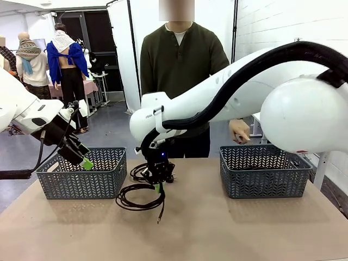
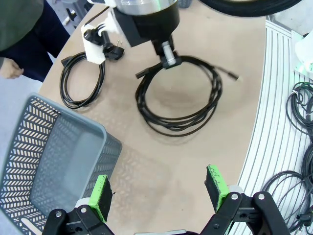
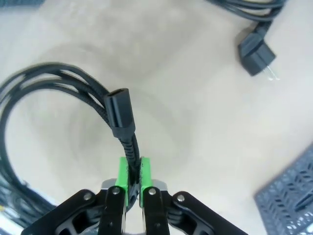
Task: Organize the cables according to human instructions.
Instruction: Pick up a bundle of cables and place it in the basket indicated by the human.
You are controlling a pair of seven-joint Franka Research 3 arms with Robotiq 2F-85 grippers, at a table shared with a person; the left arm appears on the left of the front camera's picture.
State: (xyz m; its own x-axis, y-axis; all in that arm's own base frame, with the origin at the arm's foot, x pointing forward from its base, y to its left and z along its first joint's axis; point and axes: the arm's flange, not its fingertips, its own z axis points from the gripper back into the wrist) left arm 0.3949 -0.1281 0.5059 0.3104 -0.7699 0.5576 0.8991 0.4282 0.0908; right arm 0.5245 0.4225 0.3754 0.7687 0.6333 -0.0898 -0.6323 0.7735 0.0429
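I see R gripper (image 3: 131,166) pinching the cable (image 3: 49,85) just below its plug (image 3: 119,111); the rest hangs from it. L gripper (image 2: 157,188) spread, well apart.

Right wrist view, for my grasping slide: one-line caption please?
Right gripper shut on a coiled black cable just behind its plug end, over the tan table.

cable coil (image 1: 136,200): black, pinched in right tool (image 1: 159,188) | second coil (image 1: 138,172): flat just behind | human (image 1: 182,60): standing opposite
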